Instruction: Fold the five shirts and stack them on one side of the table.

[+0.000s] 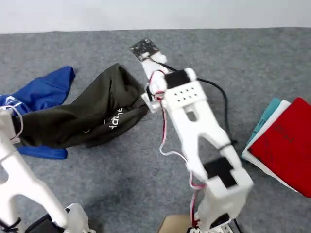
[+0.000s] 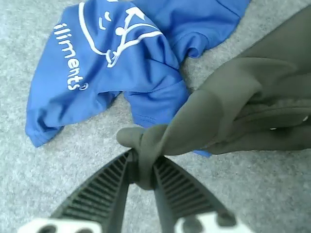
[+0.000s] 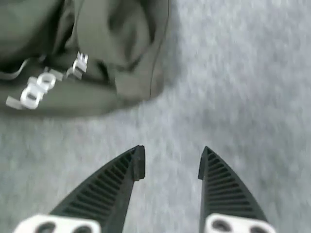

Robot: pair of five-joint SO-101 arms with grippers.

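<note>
Olive shirt point(image 1: 82, 119): we see it crumpled across the left part of the grey table point(image 1: 121, 184), lying partly over the blue shirt point(image 1: 41, 92), with pale lettering on the fold nearest the middle of the table.
Blue garment: bunched at the table's left edge, under and behind the olive one; we can make out white print on its upper face.
Left gripper point(image 2: 142, 170): almost closed, its two ribbed fingers point(image 2: 109, 182) pinching a twisted corner of the olive shirt; from the pinch the cloth runs up towards the rest of the garment.
Right gripper point(image 3: 170, 162): fingers spread apart with nothing between them; we find it over bare grey surface, just beside the olive shirt's lettered edge but not touching it.
Folded stack point(image 1: 279, 141): at the right edge of the table, well apart from the two loose shirts; a red shirt point(image 1: 289, 138) lies on top, and we see white and teal layers showing at its left side.
Black cable point(image 1: 221, 94): curves over the table behind the right arm.
</note>
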